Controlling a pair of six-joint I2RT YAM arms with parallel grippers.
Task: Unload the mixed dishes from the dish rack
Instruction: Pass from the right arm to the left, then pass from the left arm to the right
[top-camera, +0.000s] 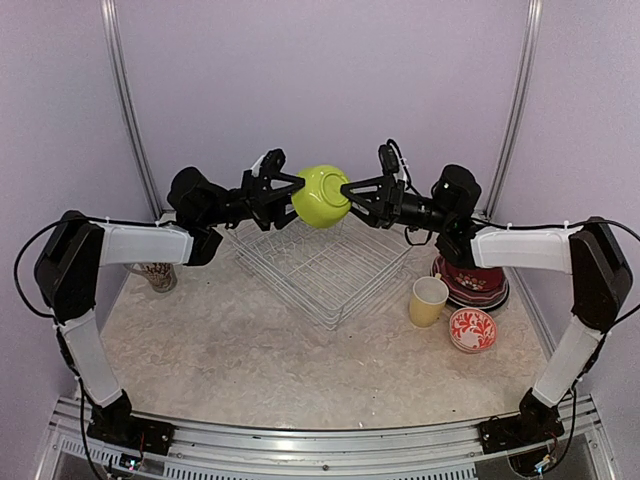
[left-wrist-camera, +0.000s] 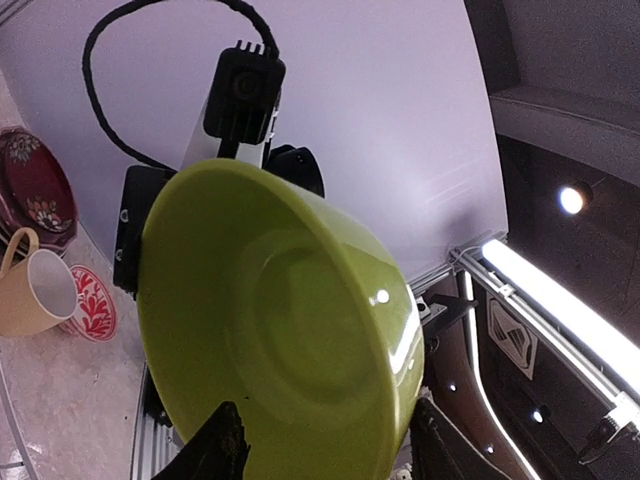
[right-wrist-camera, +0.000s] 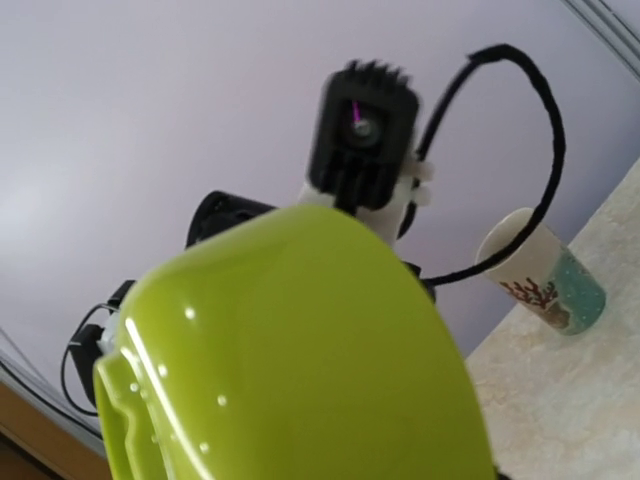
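Speckled tabletop (top-camera: 250, 370); lime bowl (top-camera: 321, 195) aloft

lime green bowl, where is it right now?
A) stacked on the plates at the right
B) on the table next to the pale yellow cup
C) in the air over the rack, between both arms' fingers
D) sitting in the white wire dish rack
C: the lime green bowl is up in the air above the white wire dish rack, with the left fingers and right fingers meeting it from opposite sides.
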